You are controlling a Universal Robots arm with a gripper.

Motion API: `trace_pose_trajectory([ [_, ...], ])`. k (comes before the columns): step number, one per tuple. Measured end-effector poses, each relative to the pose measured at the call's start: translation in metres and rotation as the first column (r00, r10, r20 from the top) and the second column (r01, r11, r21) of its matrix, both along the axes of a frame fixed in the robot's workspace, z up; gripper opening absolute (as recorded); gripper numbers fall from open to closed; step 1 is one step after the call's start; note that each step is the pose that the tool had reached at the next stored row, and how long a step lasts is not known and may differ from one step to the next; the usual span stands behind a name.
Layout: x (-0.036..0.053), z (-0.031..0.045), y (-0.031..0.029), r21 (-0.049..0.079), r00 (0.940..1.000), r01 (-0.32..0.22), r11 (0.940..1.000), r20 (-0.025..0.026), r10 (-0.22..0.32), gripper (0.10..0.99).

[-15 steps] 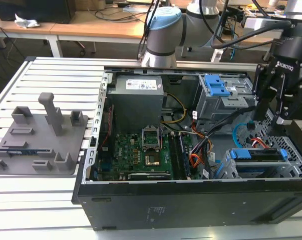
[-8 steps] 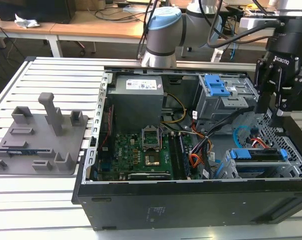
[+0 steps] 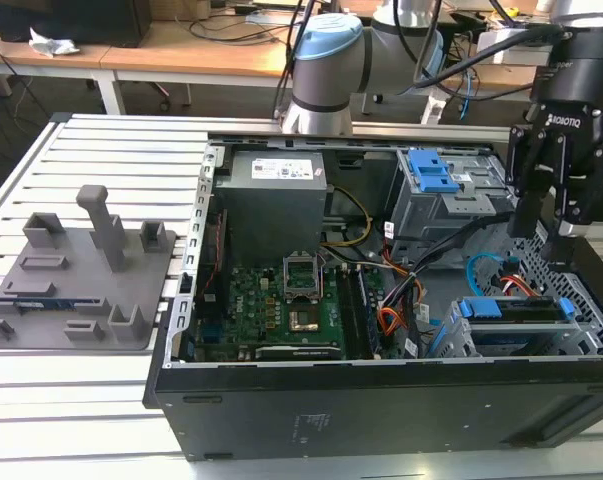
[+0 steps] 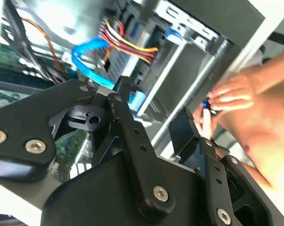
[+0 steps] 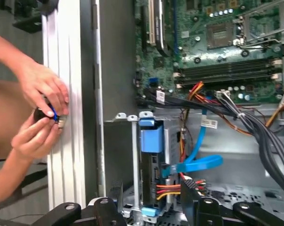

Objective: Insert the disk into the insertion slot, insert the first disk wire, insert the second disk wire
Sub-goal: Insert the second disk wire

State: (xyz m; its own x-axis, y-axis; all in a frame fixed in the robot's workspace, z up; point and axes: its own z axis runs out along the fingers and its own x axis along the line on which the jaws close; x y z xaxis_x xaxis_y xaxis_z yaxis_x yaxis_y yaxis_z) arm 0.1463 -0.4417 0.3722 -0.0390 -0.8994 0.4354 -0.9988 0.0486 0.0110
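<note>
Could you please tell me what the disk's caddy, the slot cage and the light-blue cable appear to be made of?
Caddy: likely moulded plastic; bright blue and smooth with a soft sheen.
Slot cage: probably sheet metal; dull grey with thin folded edges.
Light-blue cable: seems to have a plastic sheath; flat, slightly glossy, and it bends in a smooth curve.

Person's hand (image 5: 36, 136) holds small object (image 5: 55, 117): too small to identify.

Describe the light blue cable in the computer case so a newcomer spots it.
Find the open black computer case, then the blue-framed disk in its corner at the exterior view's right. The light-blue cable loops beside it, smooth and single, unlike the red-orange wire bundle alongside.
</note>
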Motion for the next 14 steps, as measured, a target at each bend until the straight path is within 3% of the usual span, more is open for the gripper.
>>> trace_pose_trajectory([
  [5,-0.0091,-0.0051,-0.0015,0.0,1.0,-0.01,1.0,-0.0002,0.01,0.6],
  [11,-0.0103,-0.0076,-0.0015,-0.01,0.994,-0.109,0.994,-0.0027,0.109,0.6],
  [14,-0.0147,-0.0098,-0.0015,-0.01,0.9922,-0.124,0.9922,-0.0058,0.124,0.6],
])
